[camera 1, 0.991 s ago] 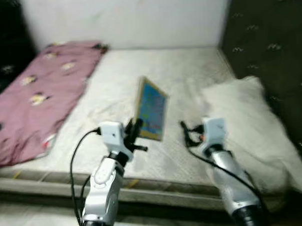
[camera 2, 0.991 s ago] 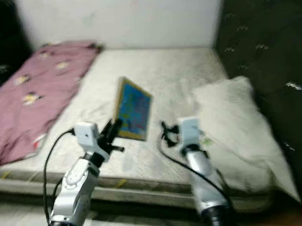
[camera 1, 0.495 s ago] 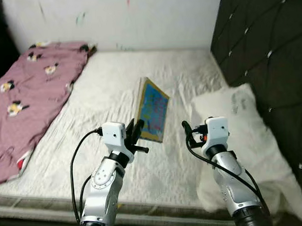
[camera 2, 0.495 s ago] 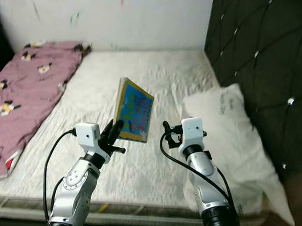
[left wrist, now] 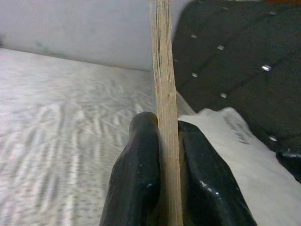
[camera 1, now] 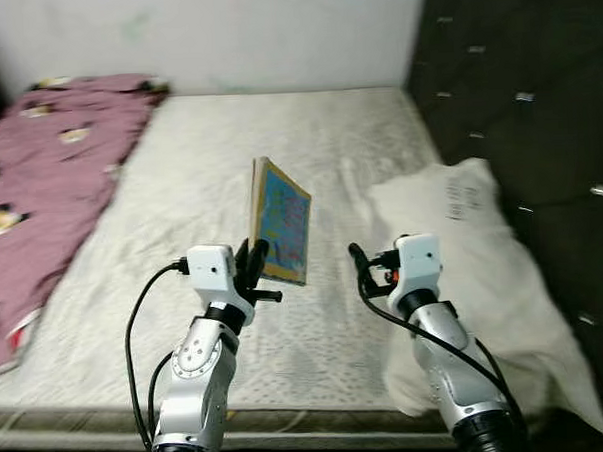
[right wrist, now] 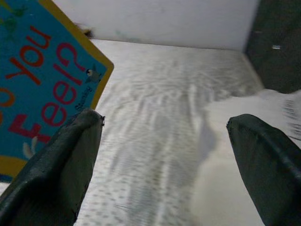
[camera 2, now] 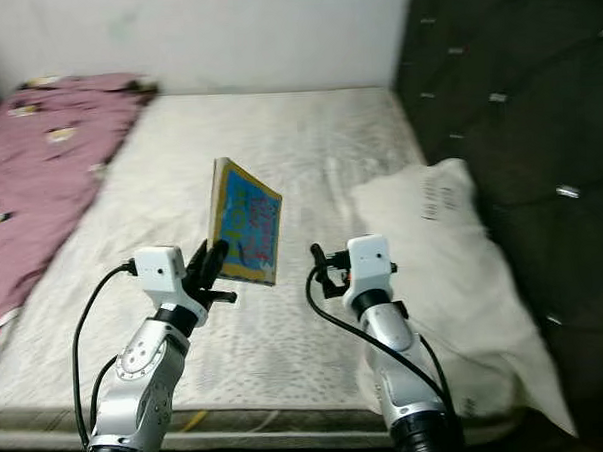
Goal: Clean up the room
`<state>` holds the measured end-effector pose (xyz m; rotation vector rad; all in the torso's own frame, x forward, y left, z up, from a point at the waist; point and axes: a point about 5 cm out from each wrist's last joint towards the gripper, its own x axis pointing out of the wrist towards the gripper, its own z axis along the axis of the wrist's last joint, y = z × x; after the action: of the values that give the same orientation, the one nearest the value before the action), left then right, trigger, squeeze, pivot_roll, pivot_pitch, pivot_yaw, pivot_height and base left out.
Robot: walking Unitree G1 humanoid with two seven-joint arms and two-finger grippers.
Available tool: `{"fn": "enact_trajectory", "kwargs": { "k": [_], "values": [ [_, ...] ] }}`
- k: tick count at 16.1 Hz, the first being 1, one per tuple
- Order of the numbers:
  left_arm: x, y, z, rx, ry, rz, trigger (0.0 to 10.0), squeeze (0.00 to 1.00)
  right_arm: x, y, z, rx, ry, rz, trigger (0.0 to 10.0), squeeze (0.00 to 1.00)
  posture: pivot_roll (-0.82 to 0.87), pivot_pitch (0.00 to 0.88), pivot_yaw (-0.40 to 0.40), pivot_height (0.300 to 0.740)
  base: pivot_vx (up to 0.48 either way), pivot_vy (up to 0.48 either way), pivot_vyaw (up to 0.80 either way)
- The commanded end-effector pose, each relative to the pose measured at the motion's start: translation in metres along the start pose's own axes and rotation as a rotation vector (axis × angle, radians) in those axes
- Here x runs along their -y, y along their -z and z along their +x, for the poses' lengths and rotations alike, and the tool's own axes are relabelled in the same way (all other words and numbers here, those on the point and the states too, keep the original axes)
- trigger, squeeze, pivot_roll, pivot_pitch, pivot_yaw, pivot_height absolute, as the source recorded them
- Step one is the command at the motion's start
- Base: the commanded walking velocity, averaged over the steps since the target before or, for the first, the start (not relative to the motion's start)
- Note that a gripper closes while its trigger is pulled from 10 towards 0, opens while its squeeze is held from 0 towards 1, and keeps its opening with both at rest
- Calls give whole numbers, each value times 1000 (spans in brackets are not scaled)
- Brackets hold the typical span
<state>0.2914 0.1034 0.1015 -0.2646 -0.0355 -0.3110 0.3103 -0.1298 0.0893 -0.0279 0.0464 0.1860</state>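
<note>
A thin picture book [camera 1: 280, 221] with a blue cover and yellow border is held upright above the bare mattress [camera 1: 308, 136]. My left gripper [camera 1: 253, 269] is shut on its lower edge; in the left wrist view the book's page edge [left wrist: 164, 94] stands between the two black fingers [left wrist: 136, 179]. My right gripper [camera 1: 361, 266] hovers just right of the book, open, with nothing between its fingers [right wrist: 61, 160]. The blue cover with red letters [right wrist: 37, 70] lies beside it.
A white pillow [camera 1: 474, 269] lies at the right of the mattress, against a dark tufted headboard [camera 1: 516, 87]. A pink patterned blanket [camera 1: 39, 167] covers the left side. A white wall [camera 1: 223, 29] stands behind. The mattress front edge [camera 1: 290, 417] runs just before me.
The camera has come closer to the bed and turned right, so the blanket has slid slightly leftward, partly out of frame. The left gripper still holds the book upright; both arms keep their pose.
</note>
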Motion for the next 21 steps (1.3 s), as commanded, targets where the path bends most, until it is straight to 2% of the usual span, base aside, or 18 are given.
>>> {"fn": "enact_trajectory", "kwargs": {
  "k": [1, 2, 4, 11, 19, 21],
  "values": [
    [3, -7, 3, 29, 7, 1, 10000, 0, 1, -2, 1, 5, 7, 3, 10000, 0, -41, 20, 25, 740, 0, 0, -800],
    [3, -7, 3, 28, 5, 0, 10000, 0, 0, -3, 1, 5, 5, 4, 10000, 0, -40, 22, 24, 740, 0, 0, -800],
    [-2, -3, 4, -6, -47, -69, 10000, 0, -1, -3, 1, 6, 0, 2, 10000, 0, -40, 21, 23, 740, 0, 0, -222],
    [-15, -6, -1, -9, -129, -80, 10000, 0, 5, -4, 0, 12, 15, 20, 10000, 0, -35, 15, 20, 740, 0, 0, 0],
    [-17, -8, -3, 0, -134, -105, 10000, 0, 5, -1, -2, 6, 12, 41, 10000, 0, -32, 12, 25, 740, 0, 0, 0],
    [-16, -8, -3, 4, -128, -106, 10000, 0, 4, -1, -2, 2, 7, 38, 10000, 0, -32, 15, 24, 740, 0, 358, 0]
  ]
}}
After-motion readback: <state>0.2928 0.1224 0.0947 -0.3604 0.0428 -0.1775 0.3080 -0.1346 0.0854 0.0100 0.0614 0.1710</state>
